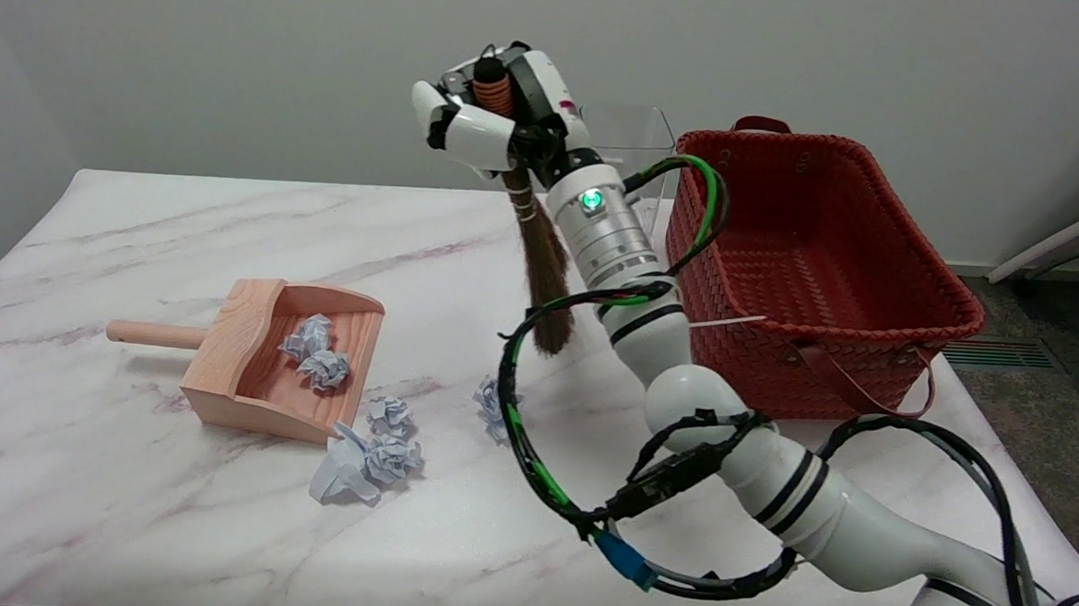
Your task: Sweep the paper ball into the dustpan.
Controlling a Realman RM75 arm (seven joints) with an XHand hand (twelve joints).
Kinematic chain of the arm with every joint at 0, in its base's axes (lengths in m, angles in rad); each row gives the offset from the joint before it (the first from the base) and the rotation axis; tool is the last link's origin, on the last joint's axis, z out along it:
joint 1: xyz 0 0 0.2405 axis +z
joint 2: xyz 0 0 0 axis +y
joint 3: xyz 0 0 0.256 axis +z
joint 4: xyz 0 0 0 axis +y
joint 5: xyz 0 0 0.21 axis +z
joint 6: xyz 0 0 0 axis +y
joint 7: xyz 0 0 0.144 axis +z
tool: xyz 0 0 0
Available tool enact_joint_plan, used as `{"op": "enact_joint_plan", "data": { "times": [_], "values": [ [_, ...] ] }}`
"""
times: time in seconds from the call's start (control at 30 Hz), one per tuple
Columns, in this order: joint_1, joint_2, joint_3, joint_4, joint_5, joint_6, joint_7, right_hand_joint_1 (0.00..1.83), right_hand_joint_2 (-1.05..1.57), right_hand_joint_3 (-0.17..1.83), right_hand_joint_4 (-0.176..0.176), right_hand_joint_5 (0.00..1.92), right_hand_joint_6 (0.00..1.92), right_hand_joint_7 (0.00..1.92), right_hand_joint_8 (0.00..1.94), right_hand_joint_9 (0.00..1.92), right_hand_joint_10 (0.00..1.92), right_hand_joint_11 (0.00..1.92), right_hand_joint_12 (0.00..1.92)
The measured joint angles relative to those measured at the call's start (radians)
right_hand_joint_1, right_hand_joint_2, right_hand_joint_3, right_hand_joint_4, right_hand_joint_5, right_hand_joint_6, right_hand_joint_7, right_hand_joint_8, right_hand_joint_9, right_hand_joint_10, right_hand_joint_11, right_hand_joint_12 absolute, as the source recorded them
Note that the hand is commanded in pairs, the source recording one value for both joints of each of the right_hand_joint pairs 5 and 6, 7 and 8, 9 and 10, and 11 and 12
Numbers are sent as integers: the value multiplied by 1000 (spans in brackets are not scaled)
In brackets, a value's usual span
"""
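Right robot hand is up high over the far middle of the desk, fingers wrapped around the handle of the small brown bristle hand broom. Grip is at the orange-wound top of the handle, with the bristles hanging down and slightly toward me. Bristle tips look clear of the white marble-patterned desk, though I can't be sure of the gap from this angle.

Head view only, so the rest comes from it. Light wooden dustpan with a round peg handle lies left of centre, its open mouth facing right and toward the near edge. Two pale blue crumpled paper balls are already inside it. Loose crumpled paper balls lie on the desk just outside the pan's lip, near its front corner. One more stray paper ball sits further right, partly hidden behind my arm cable, roughly below the bristles.

Red woven plastic basket with brown straps stands on the right, well apart from the paper.

Step, as I judge it: broom held and lifted, between strokes. Next move should lower the bristles to the desk on the right side of the stray ball, then drag left toward the pan mouth. Watch the angle, since the ball could slip past the pan's near corner.
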Motion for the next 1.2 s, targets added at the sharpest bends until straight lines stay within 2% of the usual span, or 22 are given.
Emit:
{"op": "enact_joint_plan", "data": {
  "times": [0.3, 0.63, 0.9, 1.2],
  "values": [
    [-122, 75, 57, 106, 0, 24, -60, 984, 1460, 1197, 0, 1920, 1920, 1920, 1920, 1920, 1920, 1821, 1821],
    [-290, 99, 52, 229, 11, 108, -166, 979, 1466, 1222, 0, 1920, 1920, 1920, 1920, 1920, 1920, 1830, 1830],
    [-348, 68, 20, 256, 12, 131, -217, 979, 1442, 1258, 0, 1920, 1920, 1920, 1920, 1920, 1920, 1830, 1830],
    [-313, 0, -24, 169, -3, 108, -235, 978, 1394, 1320, 0, 1920, 1920, 1920, 1920, 1920, 1920, 1849, 1849]
  ]
}}
